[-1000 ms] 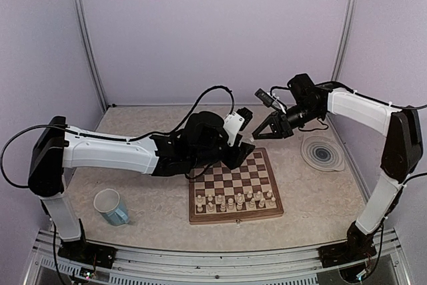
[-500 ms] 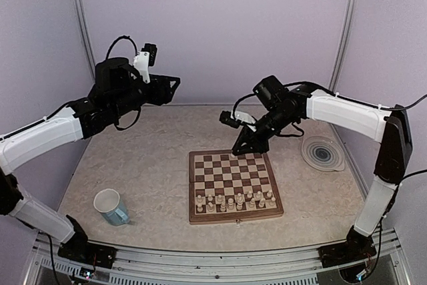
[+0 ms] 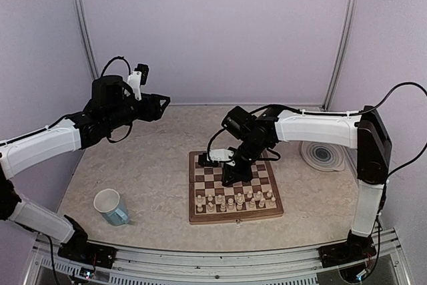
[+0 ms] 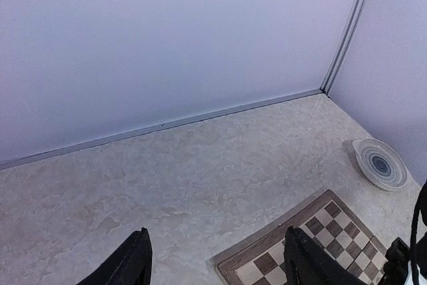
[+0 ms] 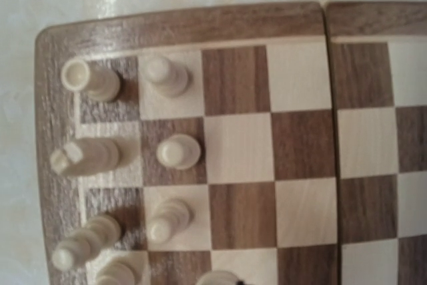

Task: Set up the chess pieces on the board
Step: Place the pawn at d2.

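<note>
Find the small cream light-wood chess pieces (image 3: pixel 233 200) standing in two rows along the near edge of the square wooden chessboard (image 3: pixel 257 165) with dark brown and cream checks and a brown border. Read the long axis of both rows as left to right in the top view, parallel to that near edge. In the right wrist view, read the same rows as running top to bottom down the left of the frame, beside the border at one corner.

Locate the right gripper (image 3: pixel 231 178) low over the middle ranks, just beyond the rows on their far side. Take the pieces as lying on the near side of this gripper, toward the arm bases; judge any reach to them as short. Take its jaws as standing narrow, though shown only as a dark sliver at the bottom edge of the wrist view, and unresolved from above.

Count the right arm as much the nearer. Note the left gripper (image 4: pixel 217 238) hanging high over the far left of the table, well apart from the chessboard, jaws spread wide with nothing between.

Expect turned, round-topped figures, each smaller than one square and set one per square: pawn-like heads in the inner row, taller mixed shapes in the outer row. Judge them upright, with the lean in the wrist view probably due to perspective. Find no pieces on the far ranks.
</note>
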`<action>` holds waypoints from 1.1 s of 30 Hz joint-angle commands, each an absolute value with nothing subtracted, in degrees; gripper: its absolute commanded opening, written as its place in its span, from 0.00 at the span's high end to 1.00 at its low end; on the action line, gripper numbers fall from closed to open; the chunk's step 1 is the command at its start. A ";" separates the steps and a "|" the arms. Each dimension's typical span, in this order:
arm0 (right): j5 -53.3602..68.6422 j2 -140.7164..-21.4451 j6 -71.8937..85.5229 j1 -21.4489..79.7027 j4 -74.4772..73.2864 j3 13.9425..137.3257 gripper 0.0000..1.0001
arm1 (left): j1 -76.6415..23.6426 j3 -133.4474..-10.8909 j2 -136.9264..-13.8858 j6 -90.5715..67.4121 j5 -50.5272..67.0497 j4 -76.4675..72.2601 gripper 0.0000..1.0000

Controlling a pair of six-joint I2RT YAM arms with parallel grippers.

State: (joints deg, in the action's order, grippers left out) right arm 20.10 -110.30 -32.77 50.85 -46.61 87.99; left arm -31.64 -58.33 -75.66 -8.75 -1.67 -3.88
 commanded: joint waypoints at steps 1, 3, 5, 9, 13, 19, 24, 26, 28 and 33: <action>19.69 -111.40 -33.78 51.37 -47.14 86.89 0.94 | -31.55 -59.83 -75.32 -8.98 1.40 -4.94 0.32; 20.73 -111.83 -33.99 51.34 -47.93 86.58 0.94 | -31.55 -59.85 -75.40 -8.97 1.49 -4.87 0.32; 22.13 -112.40 -34.17 51.41 -48.77 86.33 0.94 | -31.55 -59.93 -75.58 -8.97 1.54 -4.83 0.32; 22.68 -113.17 -34.61 51.33 -49.81 85.77 0.93 | -31.55 -60.15 -76.00 -8.90 2.04 -4.70 0.32; 23.13 -113.51 -34.74 51.39 -49.96 85.04 0.93 | -31.55 -60.42 -76.75 -8.82 2.30 -4.32 0.32; 23.48 -113.90 -34.81 51.36 -49.94 84.63 0.93 | -31.46 -60.54 -77.24 -8.79 2.31 -4.15 0.32; 23.63 -114.31 -34.62 51.35 -49.61 84.49 0.91 | -31.46 -60.73 -77.65 -8.87 2.81 -3.97 0.32; 23.63 -114.48 -34.64 51.35 -49.59 84.48 0.91 | -31.46 -60.73 -77.84 -8.88 2.85 -3.96 0.32; 23.58 -114.67 -34.58 51.38 -49.51 84.33 0.91 | -31.46 -60.81 -77.87 -8.92 2.99 -3.89 0.32; 23.13 -115.37 -34.44 51.35 -49.23 84.41 0.89 | -31.46 -60.99 -78.11 -8.91 3.46 -3.69 0.32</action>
